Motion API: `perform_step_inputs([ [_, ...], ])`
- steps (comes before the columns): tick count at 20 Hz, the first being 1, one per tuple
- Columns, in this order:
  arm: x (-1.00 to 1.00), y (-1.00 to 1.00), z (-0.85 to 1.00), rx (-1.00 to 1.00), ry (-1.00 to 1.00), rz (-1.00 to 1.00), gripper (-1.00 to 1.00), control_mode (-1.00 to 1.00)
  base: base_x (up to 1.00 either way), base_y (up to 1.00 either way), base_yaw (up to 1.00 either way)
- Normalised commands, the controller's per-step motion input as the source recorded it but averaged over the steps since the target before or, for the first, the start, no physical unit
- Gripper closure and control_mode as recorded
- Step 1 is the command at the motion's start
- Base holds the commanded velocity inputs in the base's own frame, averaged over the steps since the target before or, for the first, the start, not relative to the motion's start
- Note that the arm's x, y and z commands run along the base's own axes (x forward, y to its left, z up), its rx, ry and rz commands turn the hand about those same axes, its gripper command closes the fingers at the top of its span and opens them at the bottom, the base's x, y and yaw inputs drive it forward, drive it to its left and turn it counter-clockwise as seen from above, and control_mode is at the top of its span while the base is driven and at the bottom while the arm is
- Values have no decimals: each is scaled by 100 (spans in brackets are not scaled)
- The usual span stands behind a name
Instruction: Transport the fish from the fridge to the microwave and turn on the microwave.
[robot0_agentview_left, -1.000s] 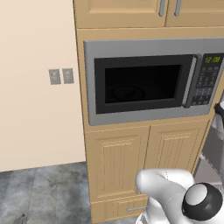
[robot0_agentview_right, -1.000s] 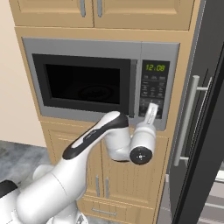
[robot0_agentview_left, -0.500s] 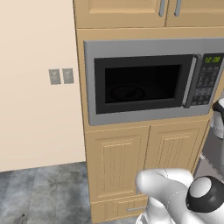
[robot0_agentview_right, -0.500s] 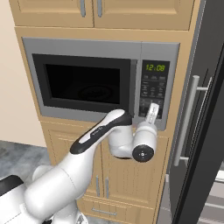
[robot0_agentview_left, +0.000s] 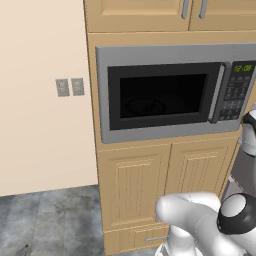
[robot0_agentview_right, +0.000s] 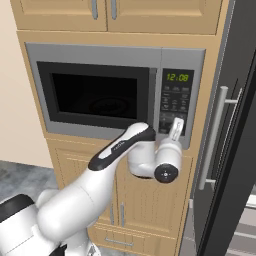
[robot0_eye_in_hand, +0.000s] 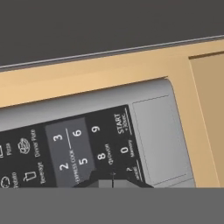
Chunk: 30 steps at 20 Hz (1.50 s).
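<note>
Gripper (robot0_agentview_right: 176, 125) nearer microwave (robot0_agentview_right: 95, 95) keypad (robot0_eye_in_hand: 78, 151); digits legible in hand view.

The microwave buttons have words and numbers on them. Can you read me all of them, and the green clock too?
"12:08": green clock display on the microwave.
"START": keypad, hand view; small print beside it is blurred.
"0", "2", "3", "5", "6", "8", "9": keypad number keys.
"EXPRESS COOK": between the number rows.
"Pizza", "Dinner Plate", "Beverage": food keys.
"Memory": faint, likely.
Other keypad labels: too small to read.

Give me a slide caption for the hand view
Shut end effector poised at the microwave keypad, near the START key.
</note>
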Motion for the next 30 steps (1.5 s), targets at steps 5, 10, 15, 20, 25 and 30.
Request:
perform_step_inputs([
  [5,13,-11,-6,0,0,0,100,-100,0,0,0],
  [10,14,-7,-6,0,0,0,100,-100,0,0,0],
  [15,13,-7,-7,0,0,0,100,-100,0,0,0],
  [20,12,-8,-8,0,0,0,100,-100,0,0,0],
  [25,12,-3,-9,0,0,0,100,-100,0,0,0],
  [30,13,0,-11,0,0,0,100,-100,0,0,0],
])
